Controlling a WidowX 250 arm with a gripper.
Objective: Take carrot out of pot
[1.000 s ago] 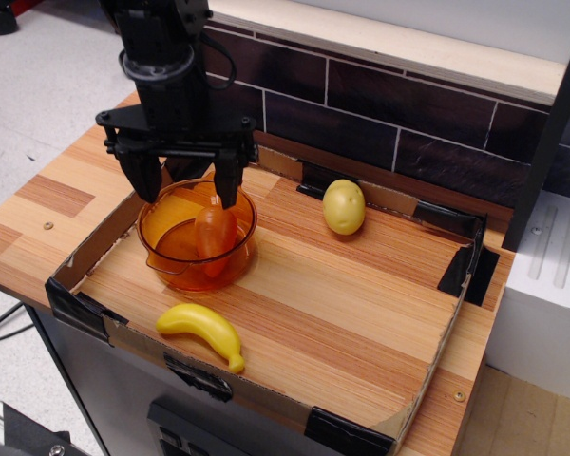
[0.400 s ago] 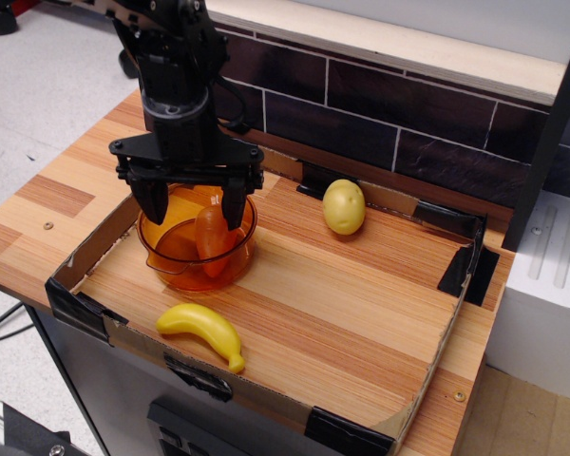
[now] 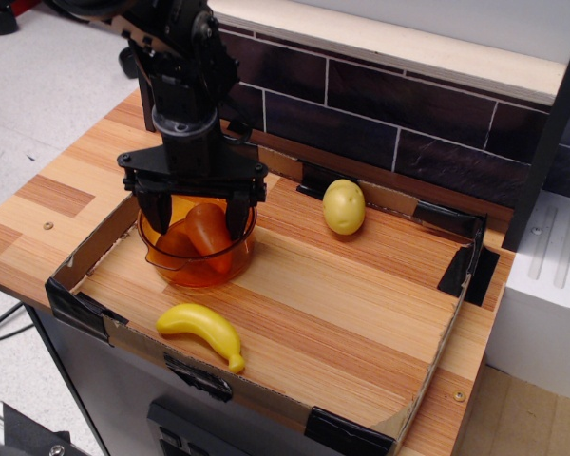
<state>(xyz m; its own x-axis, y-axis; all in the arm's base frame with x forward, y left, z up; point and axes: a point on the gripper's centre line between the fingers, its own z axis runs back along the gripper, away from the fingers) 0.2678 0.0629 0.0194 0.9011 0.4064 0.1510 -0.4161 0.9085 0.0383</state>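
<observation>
Gripper [image 3: 199, 217] open astride carrot [image 3: 209, 228] in pot [image 3: 161, 261]; banana [image 3: 202, 330] near, potato [image 3: 343, 206] apart

This looks like a robotics lab with a mock kitchen set. A black claw [image 3: 198, 211] on a robot arm hangs over a wood-laminate surface [image 3: 66, 180] fenced by a low cardboard rim [image 3: 95, 237] taped with black at the corners. Behind the claw runs a dark tile-patterned panel [image 3: 380, 119], probably a printed backsplash. A plastic toy banana [image 3: 201, 331] in front of the claw and a toy potato [image 3: 343, 206] to its right serve as props.
</observation>
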